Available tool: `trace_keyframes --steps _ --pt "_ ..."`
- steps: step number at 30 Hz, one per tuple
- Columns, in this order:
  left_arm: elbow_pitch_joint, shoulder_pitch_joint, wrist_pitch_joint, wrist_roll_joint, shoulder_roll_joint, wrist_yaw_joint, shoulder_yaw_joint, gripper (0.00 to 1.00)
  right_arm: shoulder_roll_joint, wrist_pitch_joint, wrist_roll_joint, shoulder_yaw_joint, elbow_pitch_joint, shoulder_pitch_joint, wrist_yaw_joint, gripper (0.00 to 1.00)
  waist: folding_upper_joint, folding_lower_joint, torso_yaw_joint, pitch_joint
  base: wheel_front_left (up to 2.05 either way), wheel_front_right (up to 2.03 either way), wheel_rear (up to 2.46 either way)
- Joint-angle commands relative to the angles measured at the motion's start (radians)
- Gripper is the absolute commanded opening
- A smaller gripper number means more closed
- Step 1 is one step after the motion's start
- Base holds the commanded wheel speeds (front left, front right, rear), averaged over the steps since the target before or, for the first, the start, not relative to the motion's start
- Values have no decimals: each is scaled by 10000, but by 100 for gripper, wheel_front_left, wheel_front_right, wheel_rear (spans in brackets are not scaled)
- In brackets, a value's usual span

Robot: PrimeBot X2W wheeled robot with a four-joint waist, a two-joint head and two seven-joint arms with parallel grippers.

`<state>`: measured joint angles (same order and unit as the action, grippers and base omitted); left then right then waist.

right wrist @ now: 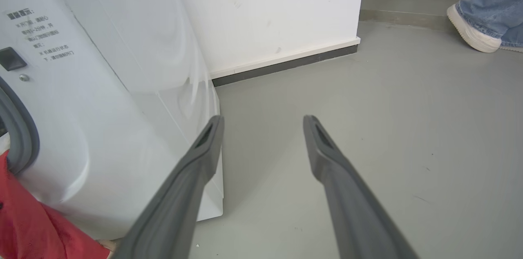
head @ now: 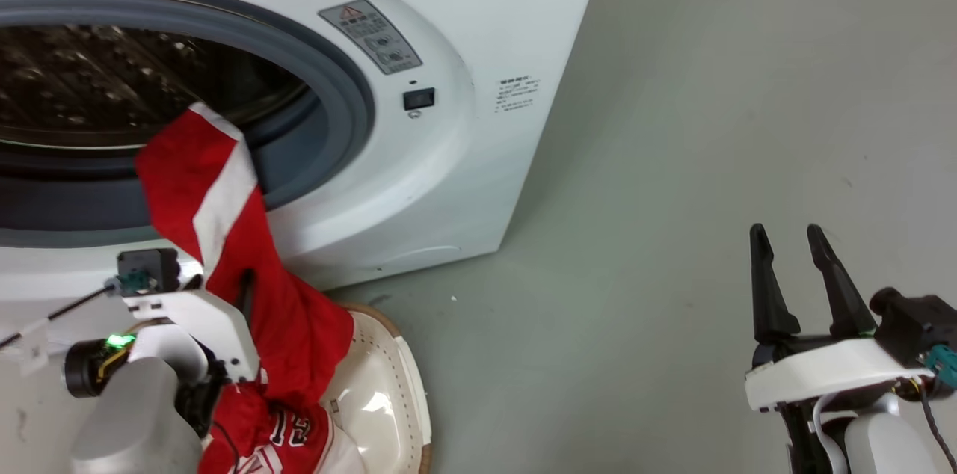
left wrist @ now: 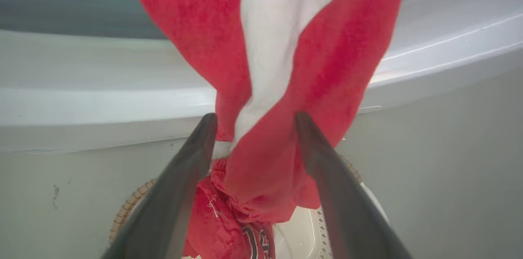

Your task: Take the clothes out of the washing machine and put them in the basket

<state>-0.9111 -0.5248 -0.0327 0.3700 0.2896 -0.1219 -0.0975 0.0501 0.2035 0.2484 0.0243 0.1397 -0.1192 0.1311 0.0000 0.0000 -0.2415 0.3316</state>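
Grey floor [head: 673, 235] by washing machine [head: 463, 182]: clothes [head: 291, 324] hang from porthole [head: 344, 108] into basket [head: 407, 392]; my left jaws spread round them, prob. not pinching; right jaws released, far right.

clothes [head: 288, 313] draped from washing machine [head: 448, 160], lower end in basket [head: 377, 377] before it

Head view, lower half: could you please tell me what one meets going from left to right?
Red clothes → basket, its rim showing → grey floor → right claw, open.
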Motion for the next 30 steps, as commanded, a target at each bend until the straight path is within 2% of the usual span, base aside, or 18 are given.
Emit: trace_keyframes --steps 1,10,18,19,20,21,22,30 --pt "-127 -182 9 31 107 49 19 100 3 93 37 -44 41 -168 -6 100 0 0 -188 265 0 0 0" --pt "-1503 -1454 149 280 409 194 224 100 4 379 254 -349 386 -707 -6 100 0 0 -523 1129 0 0 0" --pt "-2410 -2198 53 470 584 349 341 100 4 530 353 -478 662 -927 -6 100 0 0 -669 1365 0 0 0" --pt "-2484 -2249 19 458 594 350 326 79 4 544 363 -484 692 -932 -6 100 0 0 -677 1372 0 0 0" --pt "-2596 -2303 50 482 586 383 331 42 4 542 362 -483 724 -941 -6 100 0 0 -680 1369 0 0 0" --pt "-2670 -2378 42 497 597 405 326 27 4 556 359 -478 737 -963 -6 100 0 0 -680 1372 0 0 0" --pt "-2721 -2449 -16 490 622 410 305 0 4 567 363 -480 756 -981 -6 100 0 0 -679 1371 0 0 0" --pt "-3082 -2653 -390 546 645 409 226 0 4 604 279 -413 834 -982 -6 100 0 0 -618 1189 0 0 0"
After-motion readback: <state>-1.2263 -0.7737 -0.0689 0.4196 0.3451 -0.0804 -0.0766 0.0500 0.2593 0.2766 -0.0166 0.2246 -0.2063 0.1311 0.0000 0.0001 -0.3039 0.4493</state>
